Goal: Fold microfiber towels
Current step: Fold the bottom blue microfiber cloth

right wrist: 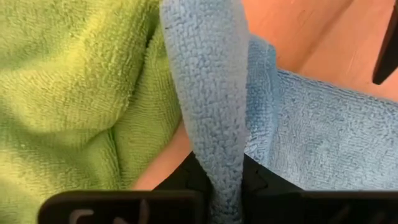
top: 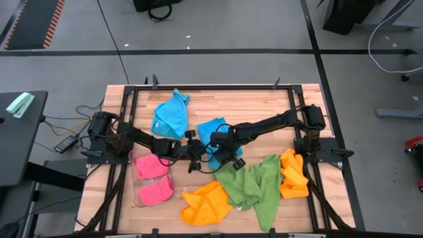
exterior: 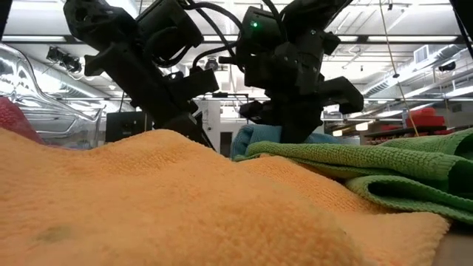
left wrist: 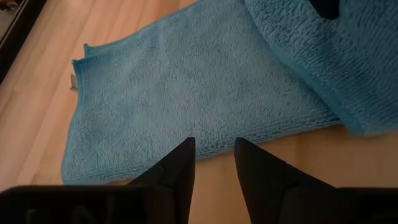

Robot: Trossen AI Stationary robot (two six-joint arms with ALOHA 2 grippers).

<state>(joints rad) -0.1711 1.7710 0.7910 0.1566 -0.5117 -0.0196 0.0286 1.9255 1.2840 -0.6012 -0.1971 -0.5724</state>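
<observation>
A sky blue towel [top: 213,132] lies mid-table, partly under both arms. My right gripper [right wrist: 214,168] is shut on it and holds one part up; in the high view that gripper [top: 231,157] is beside the green towel [top: 254,185]. My left gripper [left wrist: 213,144] is open, its fingertips at the flat towel's edge [left wrist: 205,134], nothing between them; from above it [top: 193,160] is left of the right one. A second blue towel [top: 170,114] lies farther back. Two pink towels [top: 153,178] lie in a clear tray. My right gripper pinches a bunched strip of the blue towel [right wrist: 211,124] between its two fingers, coming from above and slanting down. The strip is lifted off the wood, and the rest of the towel [right wrist: 323,143] lies flat on the table. My left gripper: whether its tips touch the towel's edge, I cannot tell.
One orange towel [top: 206,203] lies crumpled at the near edge and fills the low view's foreground [exterior: 148,199]. Another orange towel [top: 293,173] lies at the right. The green towel [right wrist: 68,81] is close beside the held strip. Bare wood [top: 264,106] shows at the far right.
</observation>
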